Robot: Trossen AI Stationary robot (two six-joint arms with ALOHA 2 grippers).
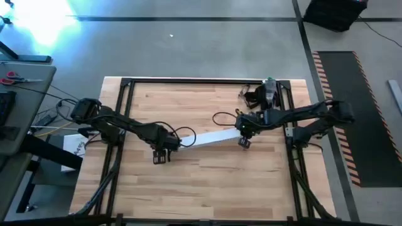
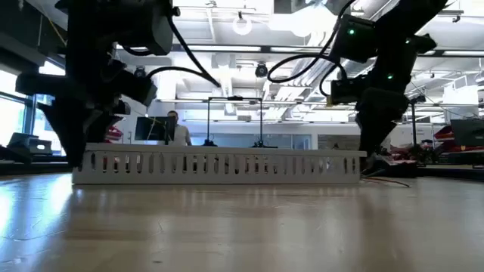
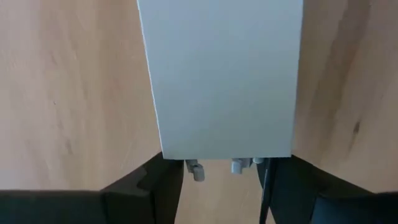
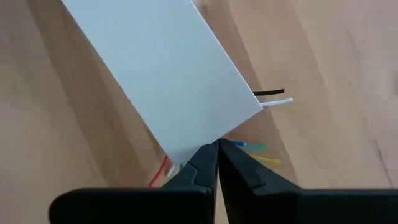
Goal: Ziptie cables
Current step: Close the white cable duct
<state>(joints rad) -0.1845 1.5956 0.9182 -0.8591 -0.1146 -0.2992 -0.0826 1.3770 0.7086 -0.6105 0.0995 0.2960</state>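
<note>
A long white slotted channel (image 2: 219,165) lies across the middle of the table with a flat white cover (image 1: 213,137) on top. The cables are mostly hidden inside it. Only their coloured ends (image 4: 258,148) and a black and a white end (image 4: 273,96) stick out at the channel's right end, and grey ends at its left end. My left gripper (image 3: 221,186) is open at the channel's left end (image 1: 182,142), one finger on each side of it. My right gripper (image 4: 217,158) is shut, with its tips at the cover's right end corner (image 4: 217,138). My left gripper comes at the channel's left end from above, its fingers (image 3: 161,186) flanking the cover's end edge (image 3: 224,152); I cannot tell whether they touch it. My right gripper points down with its shut fingertips (image 4: 205,163) beside the cover's end corner, among the cable ends; I cannot tell whether it touches anything.
A black frame (image 1: 125,83) runs round the wooden table. Dark gear (image 1: 267,94) and a loop of black cable (image 1: 223,117) lie at the far right. A white box (image 1: 74,147) sits off the table's left edge. A person (image 2: 174,127) shows in the room behind.
</note>
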